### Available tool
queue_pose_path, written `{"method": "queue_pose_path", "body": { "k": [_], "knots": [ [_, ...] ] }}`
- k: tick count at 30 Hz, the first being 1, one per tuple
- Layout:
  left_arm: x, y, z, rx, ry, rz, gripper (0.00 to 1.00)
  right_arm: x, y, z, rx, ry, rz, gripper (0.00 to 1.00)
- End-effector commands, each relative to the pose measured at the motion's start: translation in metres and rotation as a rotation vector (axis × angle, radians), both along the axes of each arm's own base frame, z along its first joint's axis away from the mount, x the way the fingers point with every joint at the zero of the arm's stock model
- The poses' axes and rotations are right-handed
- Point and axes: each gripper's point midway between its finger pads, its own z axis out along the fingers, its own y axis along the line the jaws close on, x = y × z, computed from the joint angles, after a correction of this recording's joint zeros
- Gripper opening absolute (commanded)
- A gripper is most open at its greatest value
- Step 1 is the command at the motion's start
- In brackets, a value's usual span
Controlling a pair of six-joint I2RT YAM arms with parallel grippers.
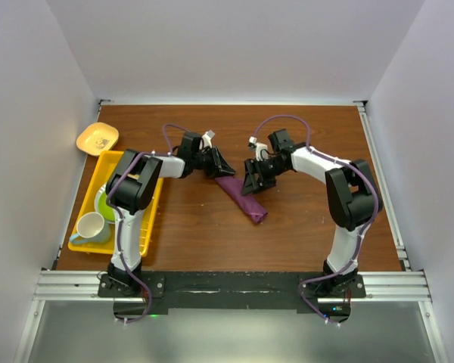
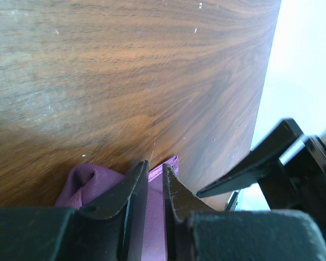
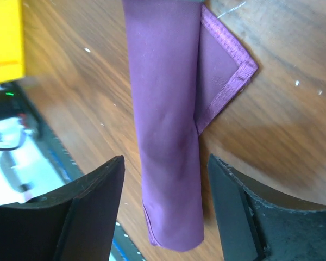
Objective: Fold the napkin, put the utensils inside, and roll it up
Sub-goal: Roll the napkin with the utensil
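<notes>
1. Lying diagonally near the middle of the brown wooden worktop (image 1: 303, 227), the plum-purple cloth napkin (image 1: 242, 198) is rolled into a narrow tube.
2. The roll's far end points toward the left arm; its near end points toward the right arm's base.
3. In the right wrist view, one hemmed triangular corner sticks out flat from the side of the roll.
4. The left tool (image 1: 219, 164) sits low at the far end of the roll. Its fingers (image 2: 133, 190) stand almost together with a thin slit between them.
5. Purple cloth shows in that slit and just past the tips. Whether the left tool pinches the cloth cannot be told.
6. The right tool (image 3: 165, 160) is spread wide, one finger on each side of the roll, and neither finger visibly touches the cloth.
7. At the worktop's left edge a yellow plastic rack (image 1: 147, 223) holds a green plate (image 1: 104, 206) and a white mug (image 1: 91, 225).
8. A small yellow dish (image 1: 97, 138) lies just beyond the rack's far corner.
</notes>
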Motion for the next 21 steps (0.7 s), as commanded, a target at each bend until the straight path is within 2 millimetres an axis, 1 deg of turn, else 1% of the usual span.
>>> {"method": "queue_pose_path", "body": {
  "k": [1,2,3,4,5,6,7,8,9,10,11,12,13,14,15,16,17,18,19,20,21],
  "knots": [
    [0.013,0.001,0.003,0.022,-0.041,0.001,0.22,-0.008,-0.003,0.009,-0.174,-0.181,0.075,0.70],
    [0.015,0.001,0.006,0.027,-0.041,0.004,0.22,-0.014,0.006,0.011,-0.204,-0.223,0.110,0.71],
    [0.017,0.003,0.010,0.034,-0.041,0.013,0.22,-0.012,0.007,0.013,-0.250,-0.269,0.113,0.76],
    [0.019,0.004,0.014,0.043,-0.018,0.021,0.22,-0.004,0.000,0.011,-0.346,-0.346,0.120,0.77],
    [0.020,0.006,0.020,0.035,-0.002,0.039,0.22,-0.005,0.010,0.018,-0.384,-0.417,0.146,0.79],
    [0.024,0.010,0.033,0.029,-0.016,0.062,0.24,-0.002,0.011,0.020,-0.426,-0.462,0.149,0.82],
    [0.024,0.015,0.037,0.044,0.012,0.087,0.26,0.009,0.004,0.022,-0.515,-0.524,0.123,0.83],
    [0.025,0.019,0.043,0.048,0.032,0.112,0.29,0.008,0.013,0.022,-0.537,-0.557,0.142,0.83],
    [0.024,0.030,0.050,0.069,0.062,0.140,0.30,0.011,0.015,0.022,-0.566,-0.579,0.145,0.84],
    [0.025,0.035,0.057,0.079,0.067,0.159,0.31,0.015,0.014,0.021,-0.605,-0.600,0.148,0.84],
    [0.028,0.045,0.061,0.092,0.075,0.188,0.34,0.021,0.017,0.019,-0.657,-0.632,0.147,0.84],
    [0.026,0.053,0.072,0.100,0.078,0.209,0.36,0.024,0.017,0.018,-0.694,-0.646,0.149,0.84],
    [0.025,0.059,0.076,0.103,0.079,0.223,0.38,0.027,0.019,0.019,-0.720,-0.665,0.155,0.84],
    [0.027,0.069,0.081,0.109,0.072,0.242,0.39,0.031,0.023,0.024,-0.750,-0.703,0.149,0.84],
    [0.025,0.075,0.092,0.113,0.056,0.254,0.39,0.033,0.026,0.019,-0.771,-0.711,0.159,0.84],
    [0.022,0.081,0.092,0.118,0.060,0.260,0.40,0.036,0.031,0.023,-0.778,-0.729,0.158,0.84],
    [0.022,0.089,0.101,0.113,0.040,0.274,0.40,0.035,0.035,0.022,-0.789,-0.739,0.168,0.84],
    [0.020,0.094,0.103,0.113,0.042,0.278,0.40,0.035,0.036,0.017,-0.811,-0.741,0.177,0.84],
    [0.015,0.098,0.100,0.114,0.054,0.281,0.40,0.035,0.042,0.019,-0.809,-0.750,0.184,0.84],
    [0.014,0.104,0.104,0.109,0.048,0.293,0.40,0.033,0.044,0.017,-0.812,-0.751,0.195,0.84],
    [0.012,0.105,0.104,0.103,0.048,0.292,0.40,0.033,0.045,0.013,-0.820,-0.747,0.203,0.83]
  ]
}}
